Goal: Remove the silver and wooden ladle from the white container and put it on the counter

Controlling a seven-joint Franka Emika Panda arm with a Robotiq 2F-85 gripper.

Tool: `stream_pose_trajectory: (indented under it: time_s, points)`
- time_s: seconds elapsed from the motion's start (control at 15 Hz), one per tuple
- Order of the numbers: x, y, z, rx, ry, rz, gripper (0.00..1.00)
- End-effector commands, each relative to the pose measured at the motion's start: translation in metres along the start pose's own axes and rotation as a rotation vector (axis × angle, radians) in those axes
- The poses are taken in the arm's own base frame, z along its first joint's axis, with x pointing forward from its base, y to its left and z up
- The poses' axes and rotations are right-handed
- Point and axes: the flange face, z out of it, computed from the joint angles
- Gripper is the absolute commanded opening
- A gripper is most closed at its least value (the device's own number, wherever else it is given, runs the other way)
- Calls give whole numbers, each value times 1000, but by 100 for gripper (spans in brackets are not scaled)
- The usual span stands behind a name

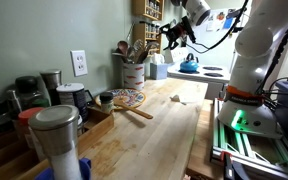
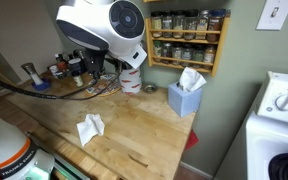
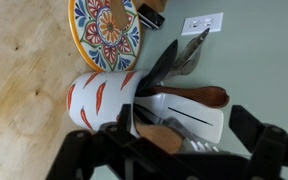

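The white container (image 1: 133, 73) stands at the back of the wooden counter (image 1: 154, 130), by the wall. It has orange-red marks and is full of utensils. It also shows in an exterior view (image 2: 131, 82) and in the wrist view (image 3: 99, 100). In the wrist view I see a wooden spoon (image 3: 199, 97), a white spatula (image 3: 189, 118), a wooden spatula (image 3: 159, 135) and dark utensils (image 3: 169, 60). I cannot pick out the silver and wooden ladle among them. My gripper (image 3: 184, 142) is open beside the utensil tops. It also shows in an exterior view (image 1: 170, 36).
A colourful plate (image 1: 127, 98) lies beside the container. A tissue box (image 2: 187, 96), crumpled paper (image 2: 90, 127), a spice rack (image 2: 187, 40) and a blue kettle (image 1: 188, 63) are near. A steel canister (image 1: 56, 135) stands in front.
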Motion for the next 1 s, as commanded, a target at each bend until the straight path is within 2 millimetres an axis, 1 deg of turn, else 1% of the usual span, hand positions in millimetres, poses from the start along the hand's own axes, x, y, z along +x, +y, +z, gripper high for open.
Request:
stream_pose_trajectory:
  time_s: [0.0,0.13,0.33,0.73,0.93]
  points:
    - [9,1,3,40,10,-9,100]
    - [15,7,3,72,22,-7,100]
    - [25,20,3,96,56,-22,100]
    - [47,42,2,255,162,-7,100]
    - [55,46,0,344,187,15,100]
